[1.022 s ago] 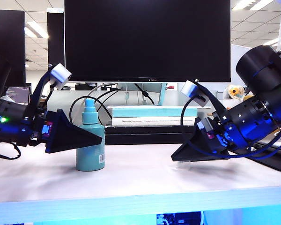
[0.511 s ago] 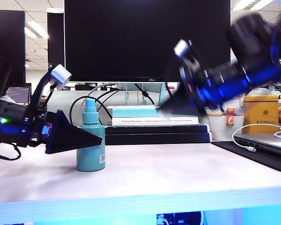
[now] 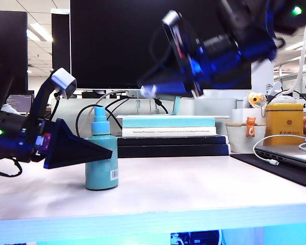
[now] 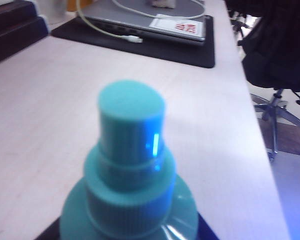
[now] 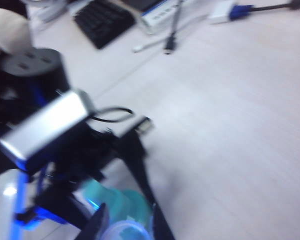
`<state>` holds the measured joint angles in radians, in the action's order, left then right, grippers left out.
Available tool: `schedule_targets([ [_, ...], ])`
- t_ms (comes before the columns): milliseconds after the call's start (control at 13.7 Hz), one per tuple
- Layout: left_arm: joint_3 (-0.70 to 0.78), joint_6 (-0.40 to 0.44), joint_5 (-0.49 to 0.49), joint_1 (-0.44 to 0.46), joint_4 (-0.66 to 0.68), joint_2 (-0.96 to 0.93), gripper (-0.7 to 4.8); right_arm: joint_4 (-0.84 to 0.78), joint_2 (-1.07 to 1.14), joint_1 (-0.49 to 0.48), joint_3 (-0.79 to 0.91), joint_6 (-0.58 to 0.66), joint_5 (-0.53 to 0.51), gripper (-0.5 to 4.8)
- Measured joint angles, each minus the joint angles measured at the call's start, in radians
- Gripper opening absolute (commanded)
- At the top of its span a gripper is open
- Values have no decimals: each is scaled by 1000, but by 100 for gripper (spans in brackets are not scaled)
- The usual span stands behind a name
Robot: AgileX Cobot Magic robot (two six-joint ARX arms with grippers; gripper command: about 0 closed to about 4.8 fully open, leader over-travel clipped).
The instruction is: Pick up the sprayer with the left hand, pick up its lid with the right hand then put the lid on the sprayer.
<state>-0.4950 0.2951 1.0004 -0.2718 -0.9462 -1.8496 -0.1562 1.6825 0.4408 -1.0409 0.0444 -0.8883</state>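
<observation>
The left claw (image 3: pixel 104 151) is still open around the sprayer (image 3: pixel 101 162) standing near the worktop's (image 3: pixel 204 186) front edge. The right claw (image 3: pixel 148 92), clenched on the lid (image 5: pixel 126 232), hangs above; next, align over the nozzle.

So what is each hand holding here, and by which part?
The left hand is not yet closed around the sprayer's body, bottle on the table. The right hand, raised above it, pinches the clear lid by its sides.
</observation>
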Motion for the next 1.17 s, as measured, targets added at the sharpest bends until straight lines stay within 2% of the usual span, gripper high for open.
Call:
schedule_targets([
  [219,-43,-12,64,-3,1,-42,267,68,0,25,-28,0,-52,8],
  [730,-128,-47,165,-32,42,-79,267,120,3,47,-28,-98,-26,9],
  [1168,-143,-45,178,-71,85,-79,267,109,15,53,-28,-117,-11,9],
])
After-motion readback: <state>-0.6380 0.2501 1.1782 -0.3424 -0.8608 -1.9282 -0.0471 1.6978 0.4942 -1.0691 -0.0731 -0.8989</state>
